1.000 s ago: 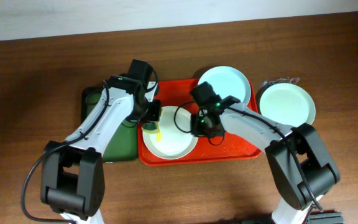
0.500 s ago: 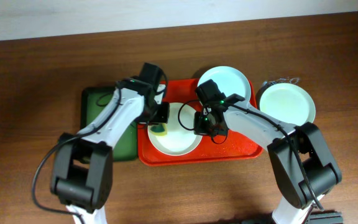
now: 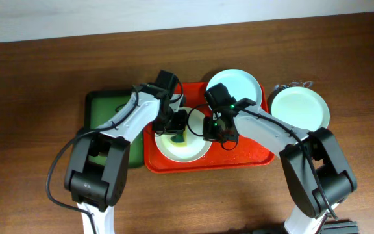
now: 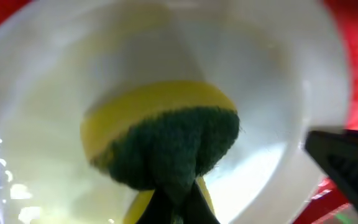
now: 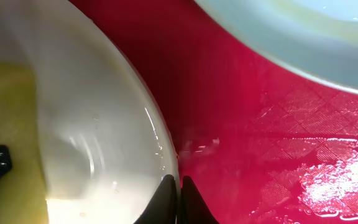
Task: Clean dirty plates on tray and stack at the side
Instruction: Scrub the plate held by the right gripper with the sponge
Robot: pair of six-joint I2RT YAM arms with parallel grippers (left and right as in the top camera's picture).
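Observation:
The red tray [image 3: 252, 159] holds a white plate [image 3: 187, 148] at its left; a second white plate [image 3: 236, 84] rests on its far right corner. A third plate [image 3: 299, 107] lies on the table to the right. My left gripper [image 3: 174, 133] is shut on a yellow-and-green sponge [image 4: 166, 140] and presses it onto the left plate [image 4: 55, 81]. My right gripper [image 3: 211, 132] is shut on that plate's right rim [image 5: 160, 143], pinching it over the tray [image 5: 241, 124]. The second plate's rim [image 5: 303, 37] shows at the top of the right wrist view.
A dark green tray [image 3: 102, 107] lies left of the red tray, partly under my left arm. Bare brown table surrounds the trays. A dark stand shows under the third plate at the right.
My left gripper has moved right with the sponge, from the plate's left edge to its middle. My right gripper has held still on the plate's rim.

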